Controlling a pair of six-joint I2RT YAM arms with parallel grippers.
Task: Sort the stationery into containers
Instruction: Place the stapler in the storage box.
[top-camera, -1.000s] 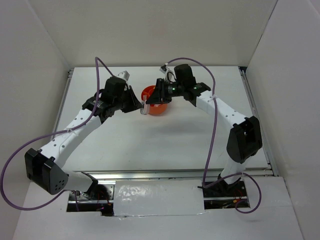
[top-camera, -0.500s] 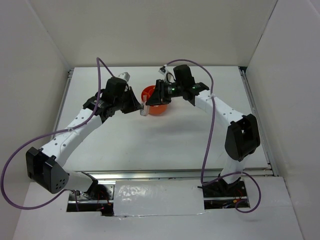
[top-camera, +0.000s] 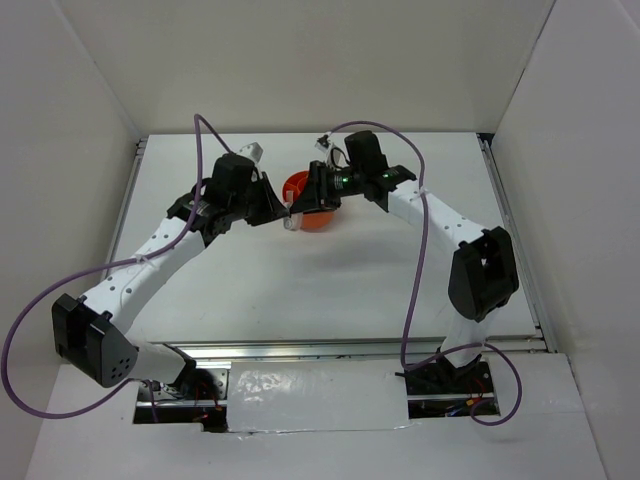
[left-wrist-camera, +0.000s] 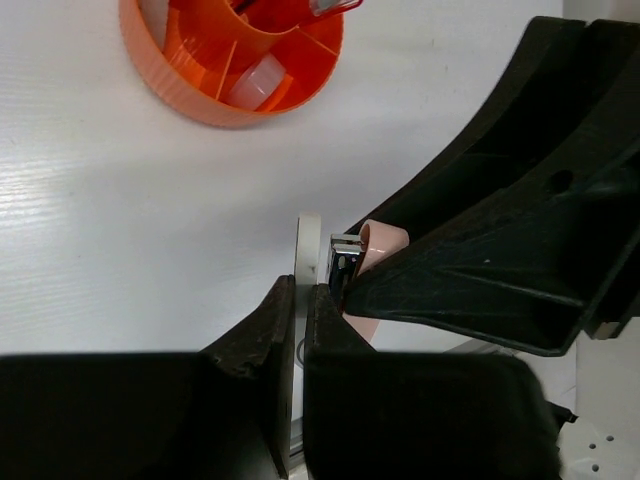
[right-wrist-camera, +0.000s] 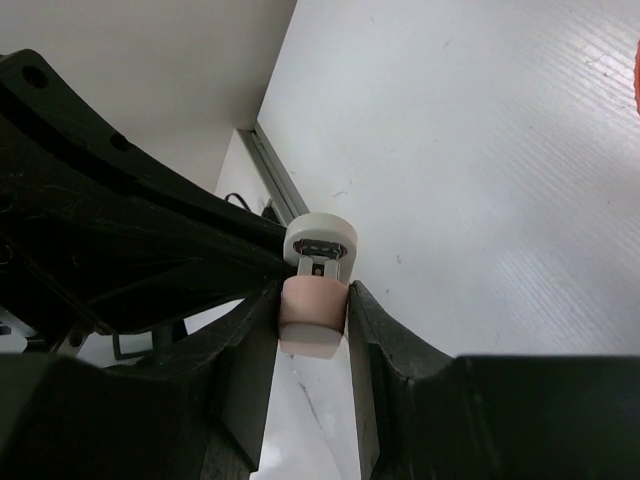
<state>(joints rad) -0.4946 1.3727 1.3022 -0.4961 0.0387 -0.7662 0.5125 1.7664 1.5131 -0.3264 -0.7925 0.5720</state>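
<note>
Look just beside the orange organizer (top-camera: 320, 220), on the side facing the left arm. There, up off the counter (top-camera: 330, 280) and not yet inside any compartment: the pink-white piece (left-wrist-camera: 380, 242). Gripped from two sides at once. Flat white end pinched tight in the left pincer (left-wrist-camera: 302, 290), with nothing between its two fingers but that thin white end. Pink end clamped in the right pincer (right-wrist-camera: 312, 300), one finger pressed on each side.

Probably very light, small and hard, like plastic. Looks smooth, so likely to slip if squeezed only a little. Joined in the middle by a tiny shiny metal bit, so maybe made of two parts and easy to pull apart. Best to hold by the pink end, across its flat sides. No need to squeeze hard.

Not much room here. Both pincers nose to nose, so easy to bump. Must let go with one before carrying the piece over the organizer. Watch out for the low orange wall, the thin dividers and the middle cup (left-wrist-camera: 225, 30), with something red and shiny (left-wrist-camera: 335, 6) poking out beside that cup. Already something white and round (left-wrist-camera: 255, 80) in the compartment nearest the piece, so better to pick a free spot.
</note>
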